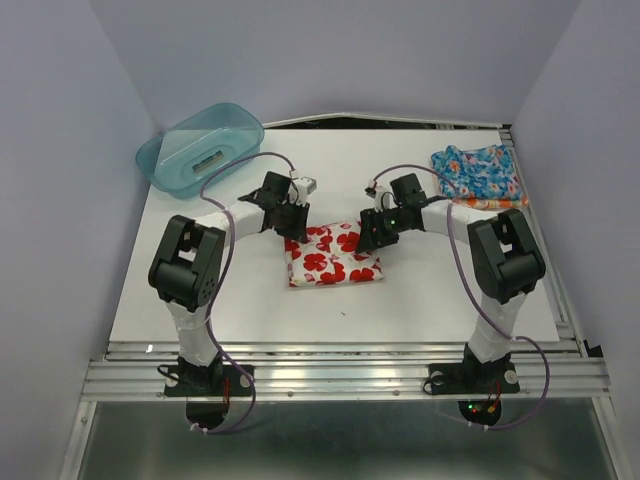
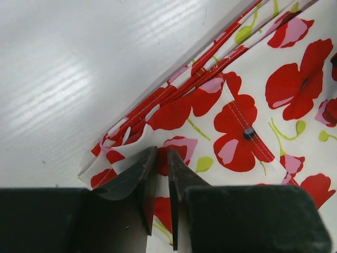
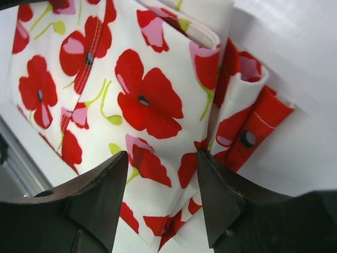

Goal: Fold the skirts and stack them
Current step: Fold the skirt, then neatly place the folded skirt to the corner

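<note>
You're probably mid-fold on the poppy skirt (image 1: 335,255): left end effector (image 2: 161,153) is shut on top of it, holding nothing, right end effector (image 3: 162,155) sits apart and needs moving away next.

1. Near strip of table (image 1: 250,310), between the arm bases and the poppy skirt (image 1: 333,262): bare surface, room to pass.
2. Centre: left gripper (image 1: 293,222) and right gripper (image 1: 372,232) crowd the poppy skirt's two ends, narrow gap between them.
3. Back left corner: tub (image 1: 200,147) blocks.
4. Back right corner: blue skirt (image 1: 478,172) lying on orange skirt (image 1: 490,203).
5. Back centre, between tub and stack: open table.
</note>
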